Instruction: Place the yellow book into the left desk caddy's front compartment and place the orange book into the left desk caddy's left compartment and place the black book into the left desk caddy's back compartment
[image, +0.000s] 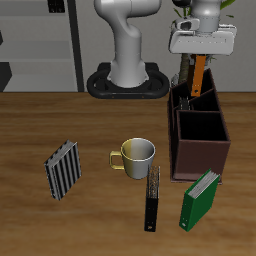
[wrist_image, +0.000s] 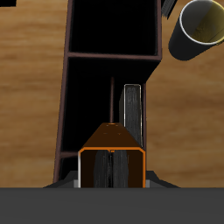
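Observation:
My gripper (image: 198, 60) is shut on the orange book (image: 199, 76), which hangs upright over the back part of the left desk caddy (image: 200, 150). In the wrist view the orange book (wrist_image: 111, 163) sits directly above the caddy's (wrist_image: 66, 105) narrow sections. The yellow book (wrist_image: 131, 109) stands upright in one narrow section beside a thin divider; I cannot tell which compartment that is. The large square section (wrist_image: 114, 26) looks dark and empty. The black book (image: 152, 199) rests on the table nearer the front edge, just in front of the mug.
A cream mug (image: 136, 153) stands beside the caddy and also shows in the wrist view (wrist_image: 203, 22). A green book (image: 198, 201) leans just in front of the caddy. A black-and-white striped book (image: 63, 168) rests well away from the caddy, on the mug's other side.

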